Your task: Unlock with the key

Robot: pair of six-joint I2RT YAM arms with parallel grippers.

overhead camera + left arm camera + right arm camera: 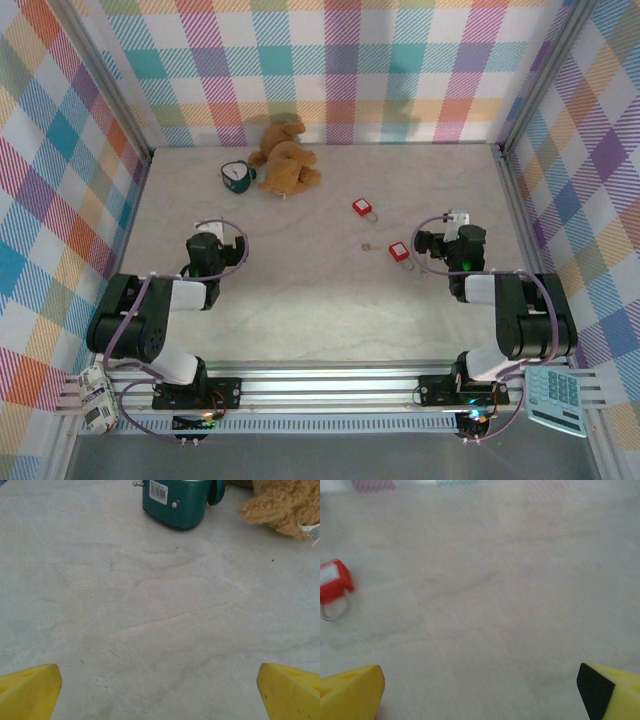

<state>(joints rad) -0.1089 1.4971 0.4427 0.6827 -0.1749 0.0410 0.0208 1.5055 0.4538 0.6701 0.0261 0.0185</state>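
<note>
**Pale metal key lies free between two red padlocks**

Dull pale metal marks the key [370, 247], which is seen lying flat on the marbled table [300, 320], right of centre in the top view. It is placed below the upper red padlock [364, 208] and just left of the lower red padlock [399, 251]. It is held by nothing.

The left gripper [160, 690] is seen with its jaws wide apart. Its yellow fingertips [30, 690] are set at the two lower corners of the left wrist view, with bare table between them. A teal clock [177, 502] with a white barcode label is shown at the top of that view. The tan fur of a plush bear [280, 507] is shown at the upper right, just beside the clock.

The right gripper [480, 690] is likewise spread wide, and nothing is caught between its fingers. A red padlock with a wire shackle [332, 582] is seen at the left edge of the right wrist view, well apart from the fingers. Which of the two padlocks it is cannot be told.

A calculator [556, 398] is seen at the lower right of the top view, beside the right arm's base.
</note>
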